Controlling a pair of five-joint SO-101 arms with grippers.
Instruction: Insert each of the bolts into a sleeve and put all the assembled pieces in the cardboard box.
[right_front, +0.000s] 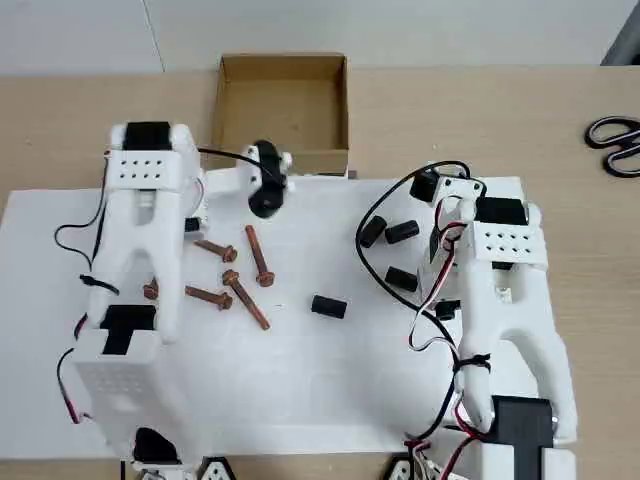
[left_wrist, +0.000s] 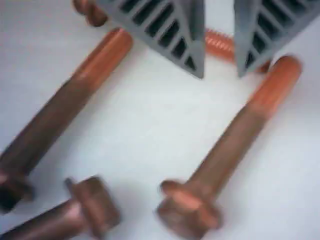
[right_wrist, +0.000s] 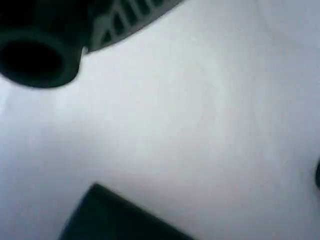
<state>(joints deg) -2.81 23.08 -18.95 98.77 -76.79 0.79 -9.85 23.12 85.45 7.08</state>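
The left hand (left_wrist: 220, 67) hangs low over the bolts. Its two ribbed fingers (left_wrist: 170, 30) are parted by a clear gap, with nothing held between them. Just past its tips a threaded bolt (left_wrist: 220, 44) lies crosswise. A long bolt (left_wrist: 230, 145) lies just beside one fingertip, and another bolt (left_wrist: 65, 110) lies apart from it, with bare white sheet between the two. In the high view the bolts (right_front: 245, 275) form a loose cluster just beside the left arm (right_front: 145, 230), and one bolt head (right_front: 150, 290) sits partly under the arm's edge.

The right hand (right_wrist: 107, 30) shows one ribbed finger beside a black sleeve (right_wrist: 40, 57) whose open end faces the camera. I cannot tell whether the hand grips that sleeve or how far it is open. From above, three sleeves (right_front: 403, 232) lie near the right arm (right_front: 505, 260) among its cables (right_front: 385, 265). A lone sleeve (right_front: 330, 307) lies mid-sheet, apart from the bolts and from both arms.

The cardboard box (right_front: 285, 110) stands open-topped at the far edge of the white sheet (right_front: 320, 390), between the two arms. The widest open room is the near half of the sheet, between the arm bases. Scissors (right_front: 615, 145) lie at the right edge of the wooden bench (right_front: 520, 110), well apart from everything else.
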